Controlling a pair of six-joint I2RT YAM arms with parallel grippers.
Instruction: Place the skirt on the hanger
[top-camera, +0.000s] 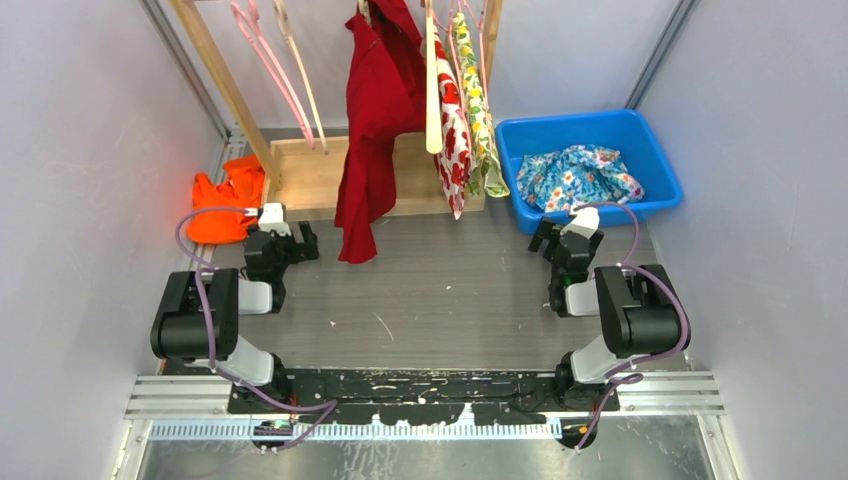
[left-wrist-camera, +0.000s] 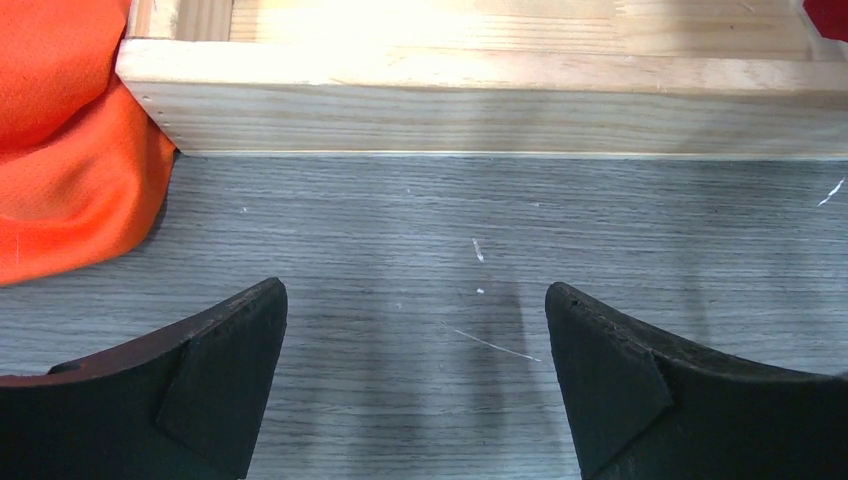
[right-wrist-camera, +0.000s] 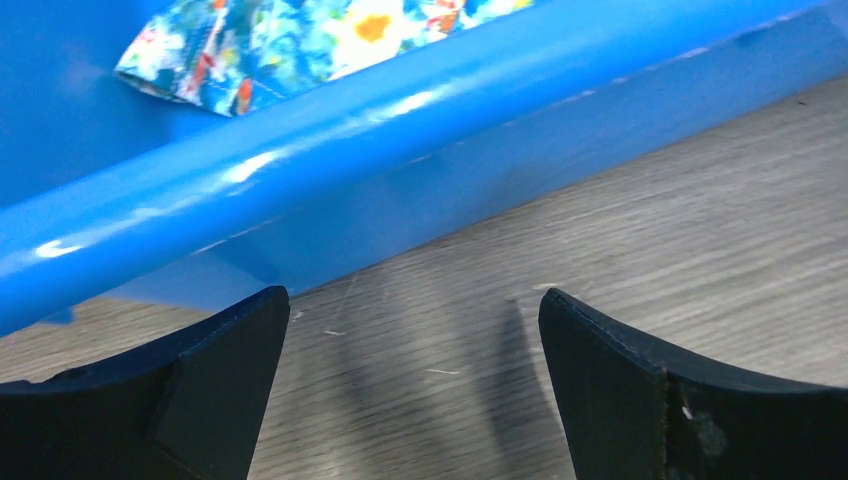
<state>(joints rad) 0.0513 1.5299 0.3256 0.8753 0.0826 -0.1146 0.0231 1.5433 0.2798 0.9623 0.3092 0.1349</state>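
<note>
A floral skirt of thin printed cloth, blue with white and orange blossoms, lies crumpled in a glossy blue plastic bin at the far right of the table. It is too bunched up to make out its cut. The table is grey with a wood-grain surface, flecked with pale scratches. At the back stands a pale wooden rack with a boxy plank base. Slim pink hangers hang bare from it, beside a limp red garment and two flowered pieces. A bright orange cloth of fine weave is slumped against the rack's left corner.

The left gripper hangs low over bare tabletop facing the rack base. Its blunt black fingers are spread wide and hold nothing. The right gripper is spread just as wide and also holds nothing. It sits just in front of the bin's rounded rim without touching it.
</note>
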